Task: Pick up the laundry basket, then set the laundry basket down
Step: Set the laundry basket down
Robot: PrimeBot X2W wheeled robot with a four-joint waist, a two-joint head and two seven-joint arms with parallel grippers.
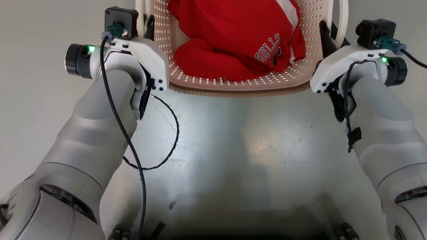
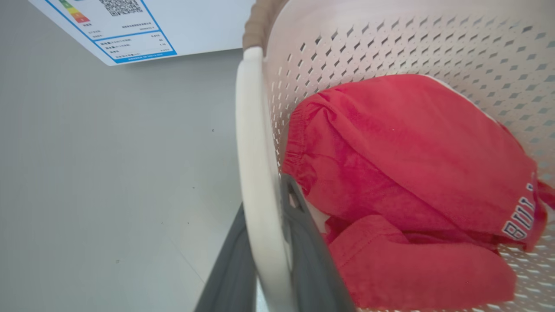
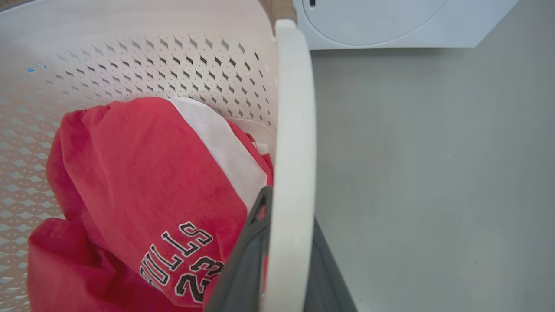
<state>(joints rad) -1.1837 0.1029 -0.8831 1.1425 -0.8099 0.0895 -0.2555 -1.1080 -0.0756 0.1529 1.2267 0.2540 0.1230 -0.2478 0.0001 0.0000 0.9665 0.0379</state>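
Two arms on the laundry basket point(image 1: 240, 90), both handles clamped

Head view: basket at 12 o'clock, cut off by the top edge, grey floor point(image 1: 233, 150) below it. Can't tell if it sits on the floor or is lifted. Red Bulls garment point(image 1: 233, 36) piled inside.

Left forearm runs from 7 o'clock up to 11 o'clock, wrist just beside the basket's left side. Right forearm mirrors it, 5 o'clock up to 1 o'clock, wrist at the right side. Both wrists are turned inward and the fingers point up-frame. Black cable point(image 1: 166, 146) loops off the left arm toward 6 o'clock.

Left gripper point(image 2: 263, 203): jaws narrow, one dark finger on each side of the white left handle point(image 2: 253, 143), holding it.

Right gripper point(image 3: 289, 208): same, jaws narrow and pinching the white right handle point(image 3: 295, 108).

White appliance point(image 3: 390, 21) at 1 o'clock in the right wrist view, past the basket's far end.
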